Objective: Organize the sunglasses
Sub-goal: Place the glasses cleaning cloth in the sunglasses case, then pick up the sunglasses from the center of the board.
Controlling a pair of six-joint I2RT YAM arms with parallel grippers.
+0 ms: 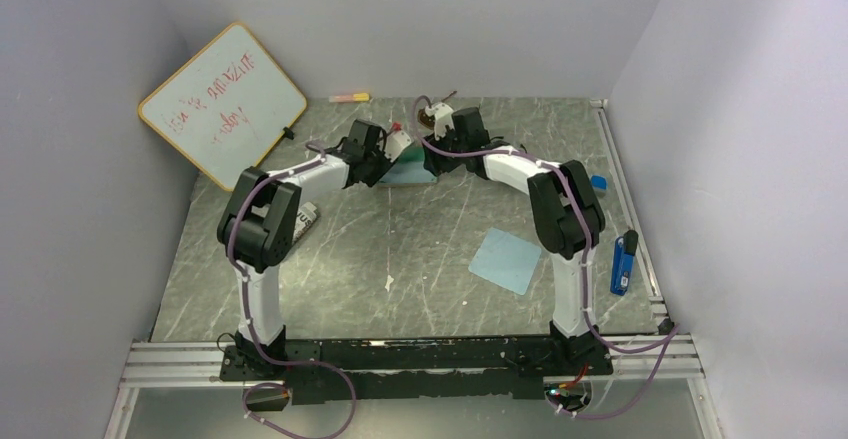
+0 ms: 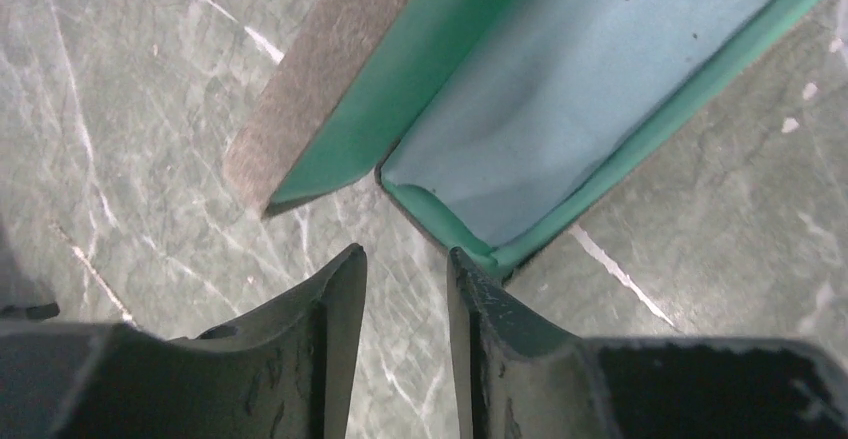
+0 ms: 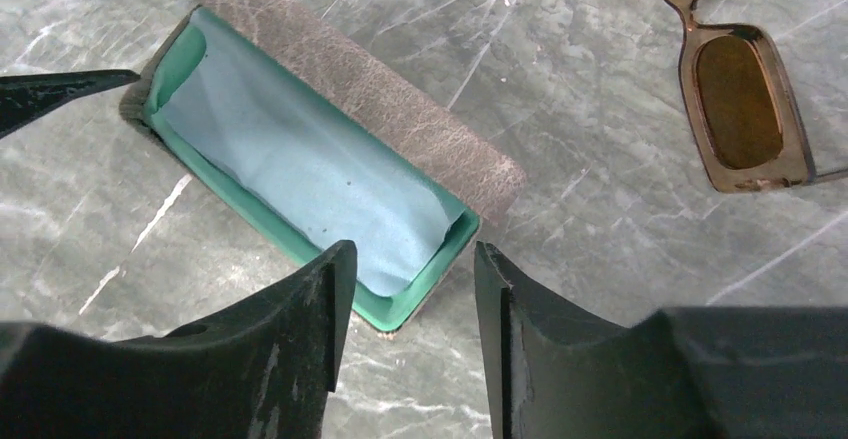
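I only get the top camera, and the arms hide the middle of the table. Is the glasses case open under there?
Observer: Yes. The right wrist view shows the brown case lying open, with a green lining.
Operator: Anything inside it?
Observer: Only a pale blue cloth. No glasses.
Operator: Where's the brown pair, then?
Observer: The brown sunglasses lie on the table beside the case, outside it.

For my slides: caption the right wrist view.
Right hand hovers open over the open, green-lined case; brown sunglasses lie beside it.
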